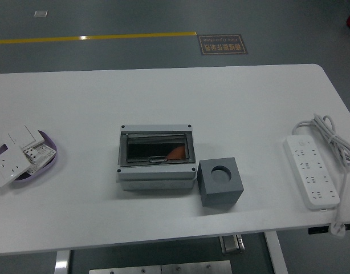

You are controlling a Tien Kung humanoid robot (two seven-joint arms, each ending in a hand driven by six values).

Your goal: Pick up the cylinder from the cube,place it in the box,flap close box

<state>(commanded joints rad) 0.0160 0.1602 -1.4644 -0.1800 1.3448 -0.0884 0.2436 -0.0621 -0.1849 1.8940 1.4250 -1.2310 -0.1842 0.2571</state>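
We see neither hand in frame, so cannot tell their state. Nearest us: grey cube (220, 182), round socket on top empty, just right of box (156, 158). Box lid flap closed, dark clear window; orange cylinder (175, 152) visible inside, toward right end. Power strip (310, 170) with coiled cord near table's (163, 97) right edge. Purple dish (49, 161) of white switch plates at left edge

Box (156, 171): pale grey plastic, glossy dark see-through flap (155, 149). Cube (220, 182): matt grey, smooth. Table (163, 97): white, smooth, slight sheen. Power strip (310, 170): white glossy plastic.
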